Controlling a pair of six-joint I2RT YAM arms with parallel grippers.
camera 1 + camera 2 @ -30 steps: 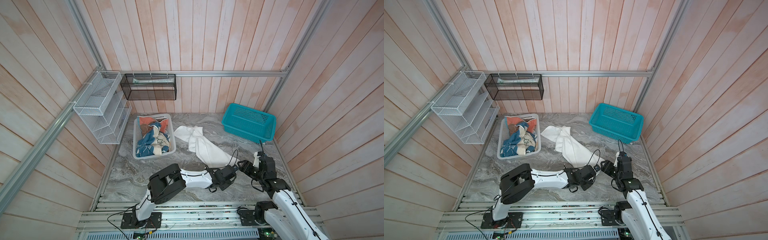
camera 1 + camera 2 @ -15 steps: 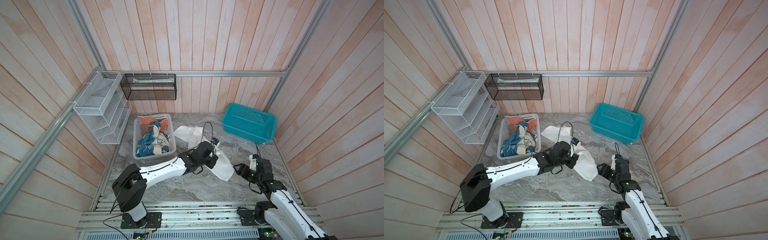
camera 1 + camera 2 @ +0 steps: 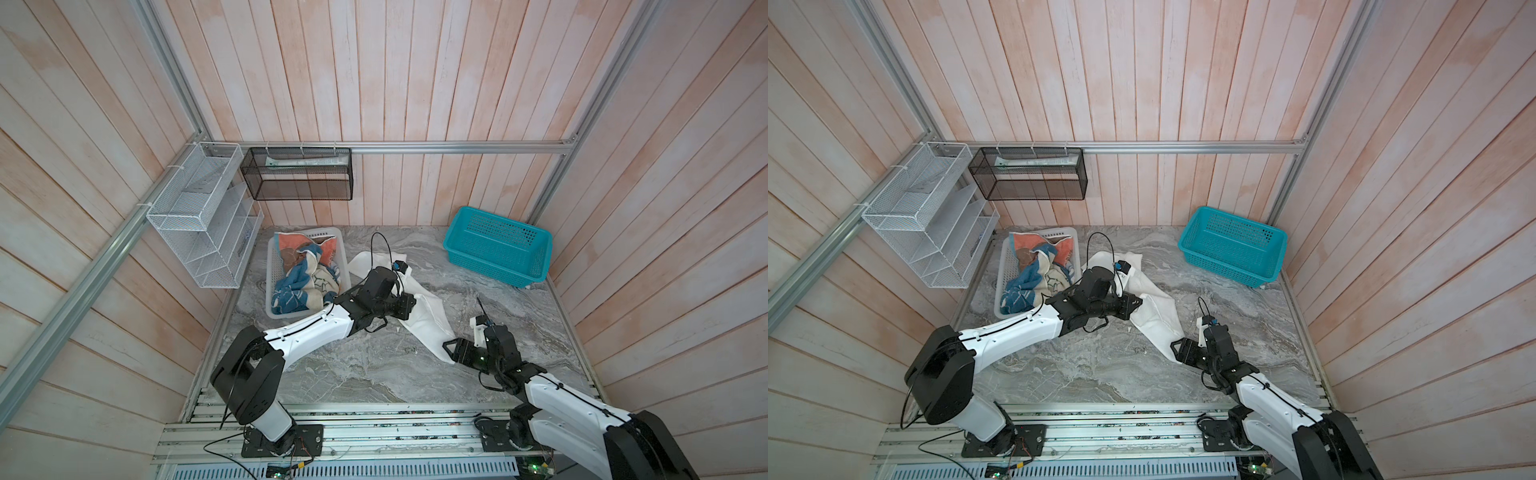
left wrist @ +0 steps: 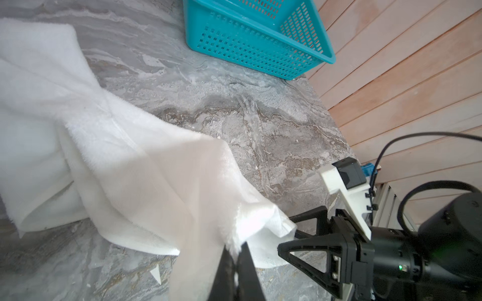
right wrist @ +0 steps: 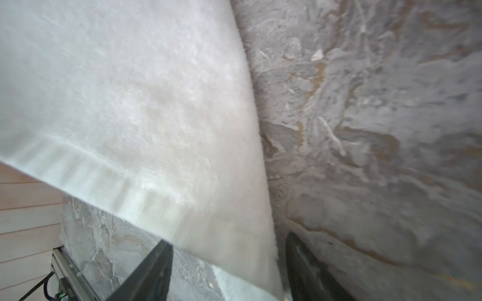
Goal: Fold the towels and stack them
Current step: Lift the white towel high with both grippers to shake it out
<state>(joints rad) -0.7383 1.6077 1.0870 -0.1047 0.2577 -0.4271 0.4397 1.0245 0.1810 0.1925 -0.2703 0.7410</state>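
Observation:
A plain white towel [image 3: 430, 322] [image 3: 1160, 318] lies stretched across the marble table, from the back left toward the front right. My left gripper [image 3: 414, 302] [image 4: 236, 250] is shut on a raised fold of it near its middle. My right gripper [image 3: 451, 347] [image 5: 229, 242] stands open at the towel's near corner, and the cloth's edge [image 5: 234, 234] lies between its fingers. The other towels, a coral-orange one [image 3: 291, 242] and a blue-cream one [image 3: 297, 286], sit crumpled in a white basket [image 3: 271, 291].
A teal basket [image 3: 496, 245] [image 4: 255, 34] stands at the back right by the wall. A white wire rack [image 3: 199, 216] and a black mesh shelf [image 3: 297, 174] hang on the walls at the back left. Wooden walls close in three sides.
My left gripper left the spot beside the right gripper, moved back toward the table's middle and shut on the white towel. My right gripper shifted left to the towel's near corner.

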